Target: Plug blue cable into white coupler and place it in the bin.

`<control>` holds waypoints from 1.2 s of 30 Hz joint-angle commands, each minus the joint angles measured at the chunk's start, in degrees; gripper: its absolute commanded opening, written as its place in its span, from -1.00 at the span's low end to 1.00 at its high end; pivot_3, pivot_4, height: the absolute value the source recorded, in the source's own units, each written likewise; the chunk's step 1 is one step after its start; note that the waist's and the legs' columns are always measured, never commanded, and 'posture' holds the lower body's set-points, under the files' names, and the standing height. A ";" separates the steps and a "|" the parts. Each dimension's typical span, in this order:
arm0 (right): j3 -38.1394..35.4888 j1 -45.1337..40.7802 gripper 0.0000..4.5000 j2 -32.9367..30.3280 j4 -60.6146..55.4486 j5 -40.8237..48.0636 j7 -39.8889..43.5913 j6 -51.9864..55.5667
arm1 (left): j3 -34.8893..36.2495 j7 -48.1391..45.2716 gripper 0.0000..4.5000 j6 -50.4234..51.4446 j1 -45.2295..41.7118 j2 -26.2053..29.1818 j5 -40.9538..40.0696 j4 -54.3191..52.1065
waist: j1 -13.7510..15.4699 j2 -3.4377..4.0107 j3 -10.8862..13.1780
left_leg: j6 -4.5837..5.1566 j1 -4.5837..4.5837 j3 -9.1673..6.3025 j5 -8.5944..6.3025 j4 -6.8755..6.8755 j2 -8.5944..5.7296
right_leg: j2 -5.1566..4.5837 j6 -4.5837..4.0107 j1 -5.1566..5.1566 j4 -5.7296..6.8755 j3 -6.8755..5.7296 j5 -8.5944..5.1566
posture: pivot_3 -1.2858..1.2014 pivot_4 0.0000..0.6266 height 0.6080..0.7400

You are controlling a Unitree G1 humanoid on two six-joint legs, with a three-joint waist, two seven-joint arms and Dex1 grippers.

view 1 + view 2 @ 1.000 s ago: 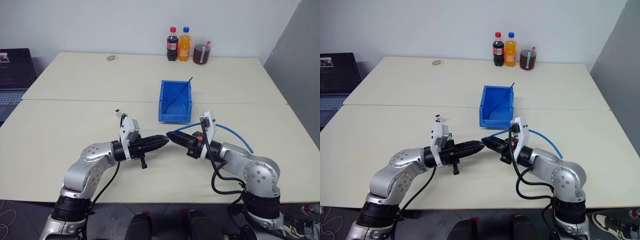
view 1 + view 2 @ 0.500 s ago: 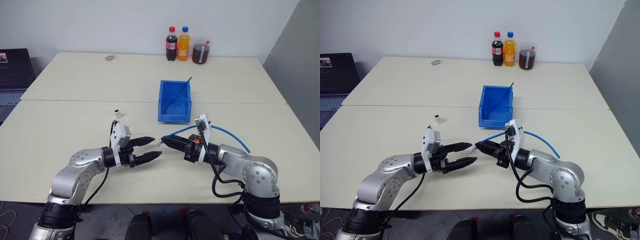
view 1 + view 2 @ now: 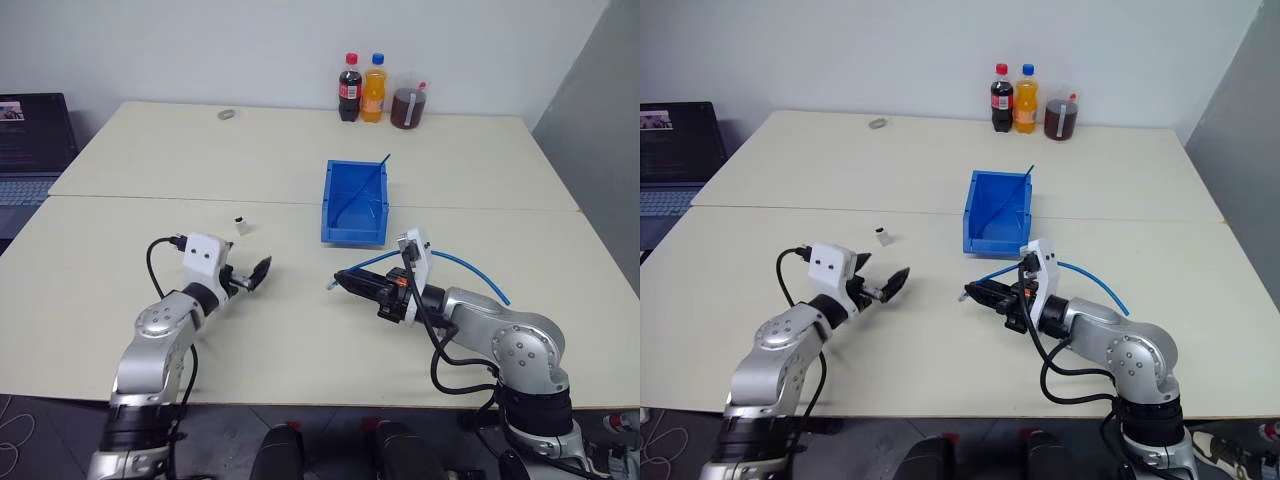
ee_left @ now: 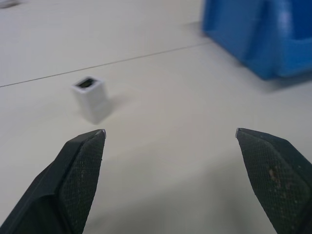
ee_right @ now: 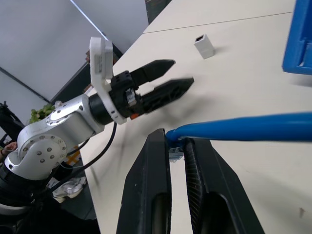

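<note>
Bench [image 3: 300,340]: 3 drinks [image 3: 377,92] at far edge, laptop [image 3: 28,135] left. White coupler [image 3: 240,222] upright, opening up, before left gripper [image 3: 248,278], jaws spread. Right gripper [image 3: 345,283] jaws pinching blue cable [image 3: 470,268] plug, pointing left. Bin [image 3: 354,203] beyond.

Both arms are built of rounded silver-grey metal housings with black joint collars, the shoulder shells ringed with small screws. Black cables loop loosely beside each forearm. A white boxy camera mount sits on each wrist. The left tool [image 3: 252,275] and right tool [image 3: 343,281] each carry two tapered black fingers with finely textured pads [image 4: 80,175].
</note>
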 commanded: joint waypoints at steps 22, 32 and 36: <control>-0.23 -1.30 -0.95 -0.65 -0.76 0.55 -0.12 -2.12 | -0.16 19.45 1.00 -4.24 -24.27 -7.39 8.85 33.38 | 0.93 -0.02 -0.01 | -0.01 -0.10 -0.03 0.00 0.10 -0.06 | -0.01 0.02 -0.02 0.01 -0.08 0.07 | 0.03 -0.52 1.00; -0.16 -0.83 -0.95 -0.54 -1.35 0.81 -0.39 -1.98 | 0.52 20.51 1.00 -7.12 -26.98 -8.41 8.51 38.33 | 0.95 -0.02 -0.01 | -0.01 -0.11 -0.04 0.01 0.10 -0.06 | -0.02 0.01 -0.02 0.01 -0.08 0.09 | 0.03 -0.52 1.00; -0.11 -0.69 -0.95 -0.55 -1.46 0.84 -0.41 -1.96 | 0.53 20.80 1.00 -7.50 -27.14 -8.58 8.50 38.90 | 0.95 -0.02 -0.01 | -0.01 -0.12 -0.04 0.01 0.10 -0.06 | -0.02 0.01 -0.02 0.01 -0.09 0.09 | 0.03 -0.52 1.00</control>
